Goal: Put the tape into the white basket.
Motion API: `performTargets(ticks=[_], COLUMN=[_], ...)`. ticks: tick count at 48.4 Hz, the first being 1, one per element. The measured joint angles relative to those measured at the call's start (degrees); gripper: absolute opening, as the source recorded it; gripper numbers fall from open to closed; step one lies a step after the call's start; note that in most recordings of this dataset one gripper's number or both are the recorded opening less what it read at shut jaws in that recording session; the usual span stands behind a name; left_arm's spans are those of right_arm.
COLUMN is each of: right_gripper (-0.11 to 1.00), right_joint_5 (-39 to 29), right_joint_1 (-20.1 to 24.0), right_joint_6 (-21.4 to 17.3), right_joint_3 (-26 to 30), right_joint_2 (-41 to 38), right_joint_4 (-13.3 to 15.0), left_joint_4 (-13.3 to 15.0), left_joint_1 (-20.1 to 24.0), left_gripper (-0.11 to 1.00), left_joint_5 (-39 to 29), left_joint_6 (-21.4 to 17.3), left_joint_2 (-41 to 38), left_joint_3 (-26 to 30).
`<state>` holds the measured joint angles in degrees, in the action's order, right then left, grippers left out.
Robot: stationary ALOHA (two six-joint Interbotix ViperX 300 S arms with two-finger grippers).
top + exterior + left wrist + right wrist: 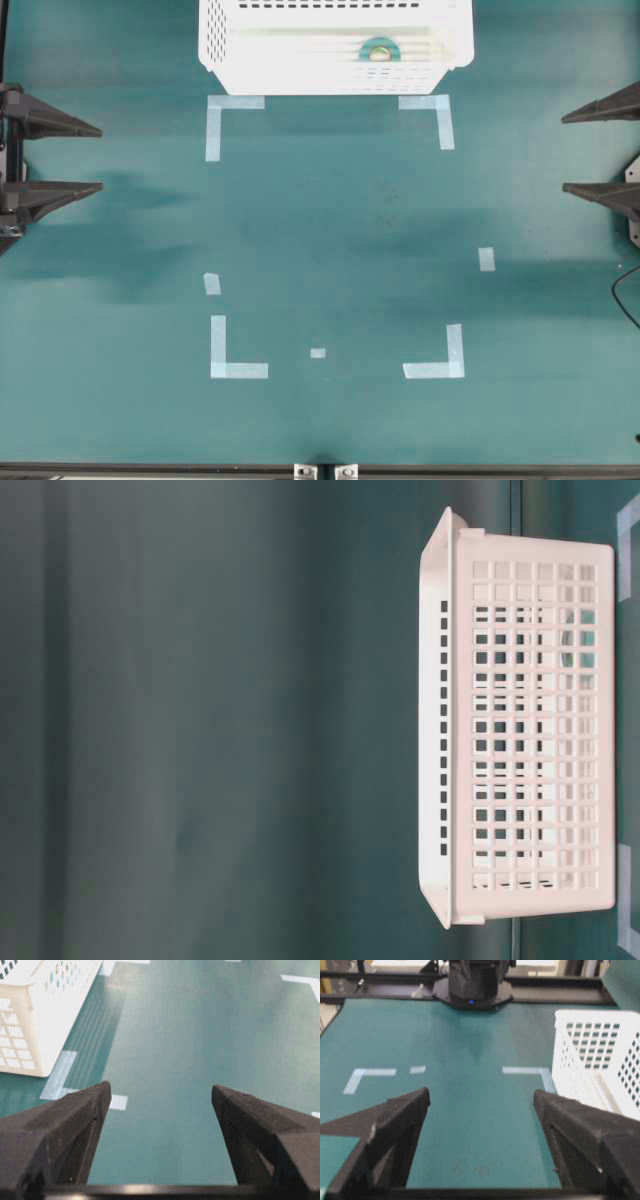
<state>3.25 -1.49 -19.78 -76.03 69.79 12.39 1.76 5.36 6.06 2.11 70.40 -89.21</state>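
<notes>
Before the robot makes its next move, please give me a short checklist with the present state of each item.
1. The tape lies inside the white basket: ok.
2. Left claw open, holding nothing: ok.
3. Right claw open, holding nothing: ok.
4. Both claws away from the basket, at the table edges: ok.
5. Basket upright on the table: ok.
6. Tape lying flat on the basket floor: ok.
</notes>
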Motion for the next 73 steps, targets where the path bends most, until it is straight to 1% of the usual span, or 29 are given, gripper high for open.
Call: performTargets(ticks=[4,13,28,38,48,61,67,73], right_gripper=[0.93,0.93,0.93,0.93,0.93,0.93,0.92,0.92], right_joint_5=[0.0,-0.09,-0.35,-3.08,-8.17,-9.14,-8.79,-7.03], right_joint_1=[0.0,0.0,0.0,0.0,0.09,0.0,0.0,0.09], right_joint_6=[-0.09,-0.18,-0.26,-0.26,-0.62,-4.83,-5.19,-5.27], right_joint_3=[-0.53,-2.55,-6.33,-7.12,-7.38,-8.17,-9.05,-10.55], right_joint_2=[0.18,0.18,0.26,0.26,0.26,0.18,-0.35,-1.05], right_joint_4=[0.18,1.49,1.58,1.58,1.58,1.49,1.58,1.58], left_joint_4=[0.0,0.0,0.0,0.09,0.09,0.09,0.0,0.09], left_joint_1=[0.09,0.26,0.26,0.26,0.26,0.26,0.26,0.26], left_gripper=[0.35,0.35,0.35,0.35,0.35,0.35,0.35,0.35], left_joint_5=[0.0,0.09,0.09,0.09,1.05,1.76,1.76,0.97], left_joint_6=[0.0,0.0,0.0,0.0,0.0,0.0,0.0,-0.26], left_joint_2=[0.0,0.09,0.0,0.0,0.0,0.0,0.35,2.64], left_joint_3=[0.0,0.09,-0.09,-0.09,-0.97,-1.49,-1.49,-1.76])
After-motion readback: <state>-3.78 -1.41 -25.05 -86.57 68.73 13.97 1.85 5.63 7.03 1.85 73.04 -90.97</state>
